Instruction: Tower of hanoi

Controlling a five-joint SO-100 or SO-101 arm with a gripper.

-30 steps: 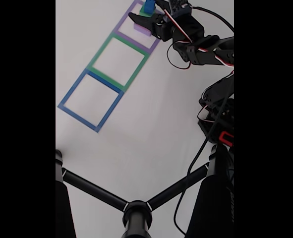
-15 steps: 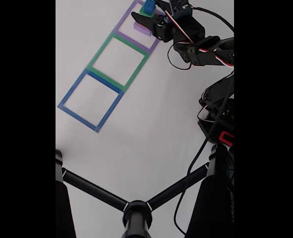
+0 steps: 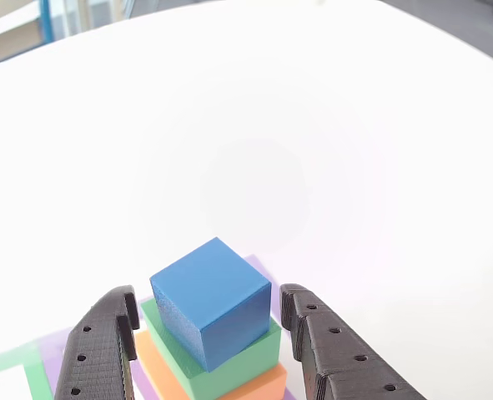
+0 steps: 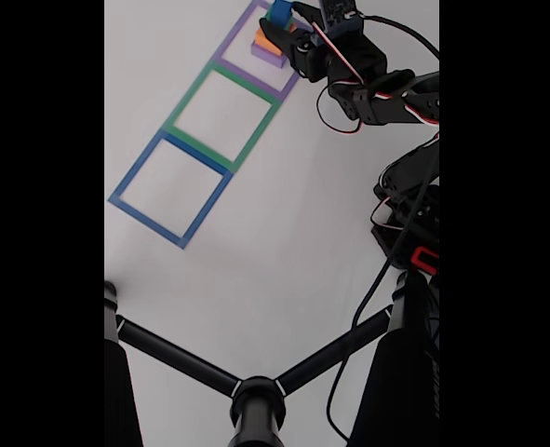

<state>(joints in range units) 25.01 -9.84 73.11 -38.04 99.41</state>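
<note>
1. The tower of hanoi (image 3: 217,333) stands stacked inside the purple taped outline (image 4: 242,73) at the far end of the row on the white surface (image 3: 313,125); the blue block (image 3: 211,300) sits on top, the green block (image 3: 254,354) under it, the orange block (image 3: 158,367) below that, and a purple edge shows at the base.
2. The end effector (image 3: 208,333) is open, one finger on either side of the blue block, apart from it.
3. Risk, as I judge it: the blue block sits turned against the green one, so closing fingers (image 3: 329,358) may meet corners and twist it; a grip set too low could catch the green block and drag the stack.
4. The blocks look matte with crisp edges; likely light, easily nudged.
5. The green outline (image 4: 221,116) and blue outline (image 4: 170,189) lie further along the row.
</note>
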